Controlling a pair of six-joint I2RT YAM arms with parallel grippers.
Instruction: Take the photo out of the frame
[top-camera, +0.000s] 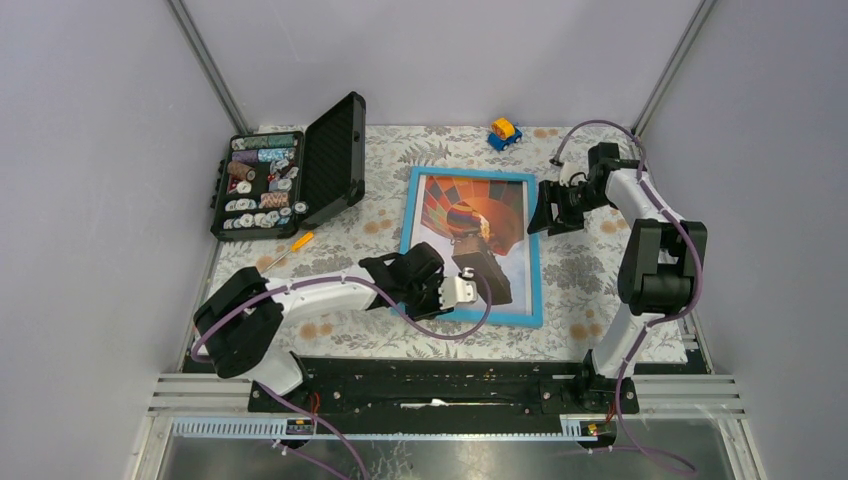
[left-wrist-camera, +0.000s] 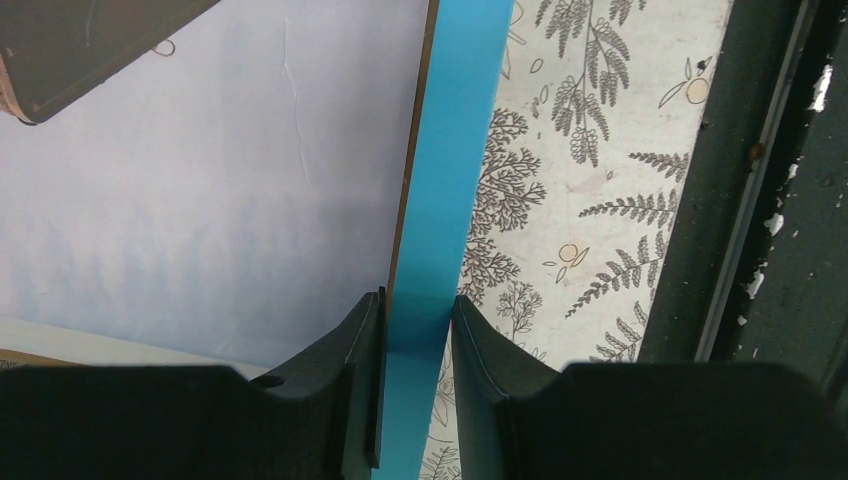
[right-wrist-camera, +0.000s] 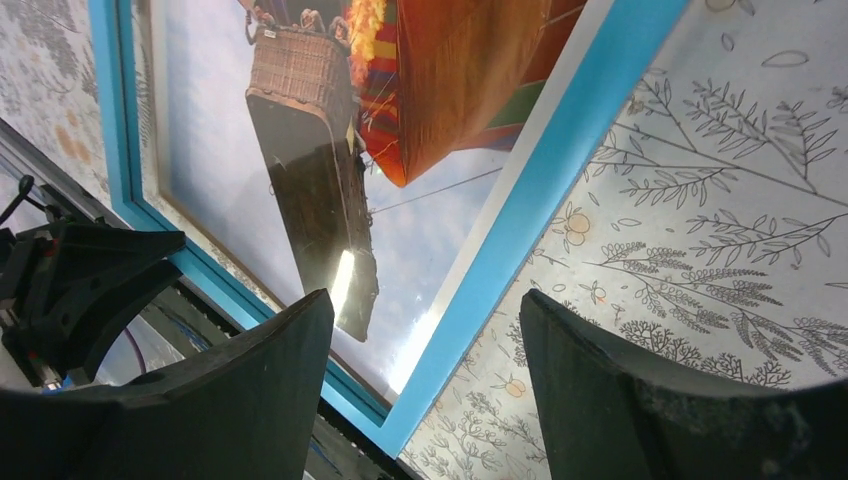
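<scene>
Frame (top-camera: 533, 262) lies flat, face up, on the fern-print table (top-camera: 590, 290), roughly centre and a bit toward the right side, long sides running near-to-far. Photo (top-camera: 466, 212) of the hot-air balloon sits inside it behind the turquoise border, not taken out. The dark rectangular shape in the photo's lower part is the balloon's basket, printed in the photo. Left gripper (top-camera: 478, 290) reaches in from the near-left over the frame's near end; in the left wrist view its two fingers (left-wrist-camera: 350, 370) are clamped on the frame's blue border strip (left-wrist-camera: 445, 200), one finger on the photo side, one on the table side, both touching the strip. Right gripper (top-camera: 543, 215) is at the frame's right long edge toward the far end, jaws spread wide and holding nothing; the right wrist view shows the blue border (right-wrist-camera: 540, 190) in the gap between the fingers (right-wrist-camera: 600, 390) without contact, gripper above the table. Black case (top-camera: 300, 170) of poker chips stands open at the far-left corner. Small blue and yellow toy car (top-camera: 504, 132) near the far edge. Yellow-handled screwdriver (top-camera: 290, 247) lies on the left side, between the case and the left arm.
</scene>
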